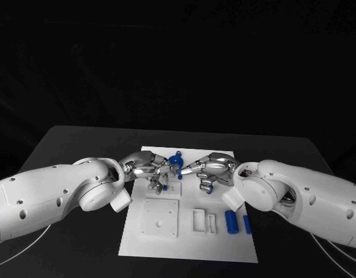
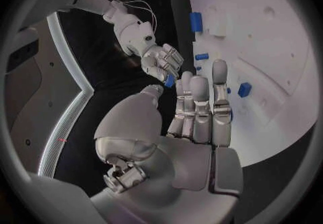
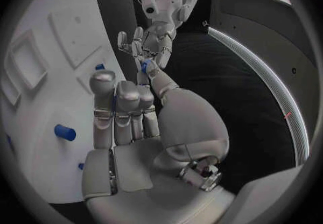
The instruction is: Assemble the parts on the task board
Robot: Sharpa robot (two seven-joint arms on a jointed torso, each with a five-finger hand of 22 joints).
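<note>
1. The left hand (image 1: pixel 149 169) and right hand (image 1: pixel 207 171) meet above the white board (image 1: pixel 186 231), only the right pinching one blue part (image 1: pixel 175 160) between its fingertips.
2. Two blue cylinders (image 1: pixel 238 222) lie near the board's right edge.

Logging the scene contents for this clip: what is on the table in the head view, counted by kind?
board: 1
blue parts: 5 in plain sight, one of them raised between the hands; more may lie hidden under the hands
hands: 2, the left hand and the right hand
Total: 8
</note>
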